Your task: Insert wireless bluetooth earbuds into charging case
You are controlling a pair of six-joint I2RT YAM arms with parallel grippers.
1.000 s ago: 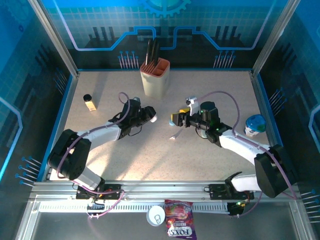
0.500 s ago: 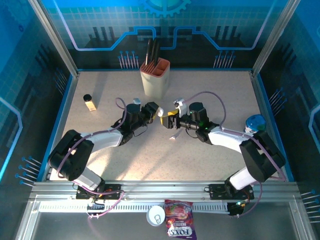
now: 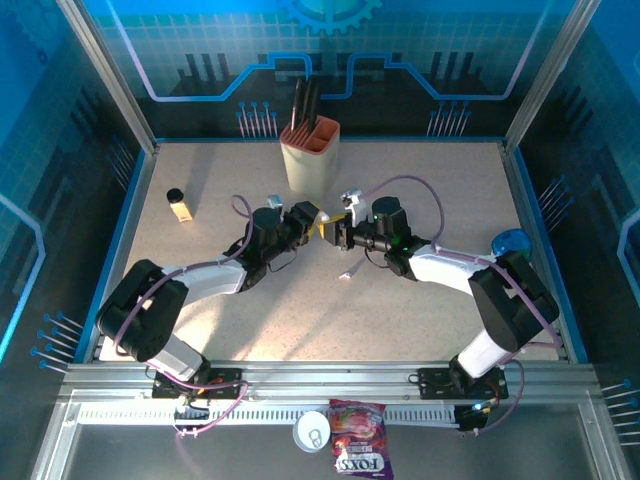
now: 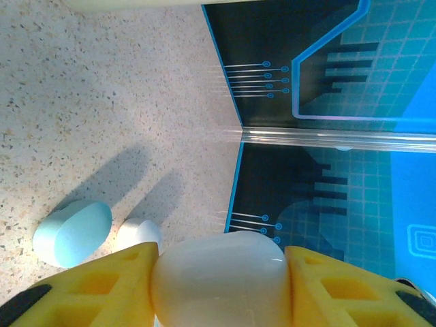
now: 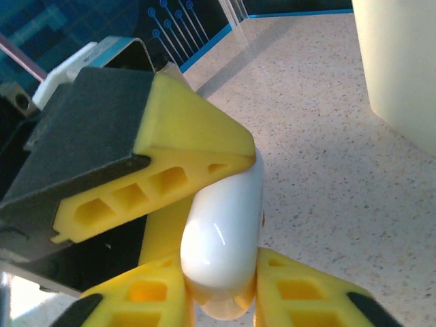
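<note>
Just in front of the beige utensil holder [image 3: 311, 156], both grippers meet tip to tip over the surface [image 3: 300, 320]. The left gripper [image 3: 312, 219] reaches from the holder's left, the right gripper [image 3: 338, 233] from its right.

Both are on the same white charging case [image 5: 223, 245]:
- The left gripper's yellow fingers [image 4: 119, 286] are clamped on the case's two flanks, jaws part-way apart at the width of the case. The pebble shape sits square between them.
- The right gripper is closed down tight on the opposite end, with its fingers [image 5: 310, 296] either side of the rounded tip.
- The case looks lifted clear of the surface in the right wrist view. Can't tell whether its lid is open.

The earbud [image 3: 346, 273], as far as I can make out, is the tiny white bit lying on the surface in front of the holder. It sits a little nearer the arm bases than the right gripper and doesn't touch it. Too small to tell its orientation.

Far below the holder, in the left wrist view, a pale teal case [image 4: 73, 232] lies flat on the surface. Just beside it is a smaller white rounded piece [image 4: 139, 234]; can't tell what it is. Left of the holder is a small bottle [image 3: 179, 205] with a black cap.
</note>
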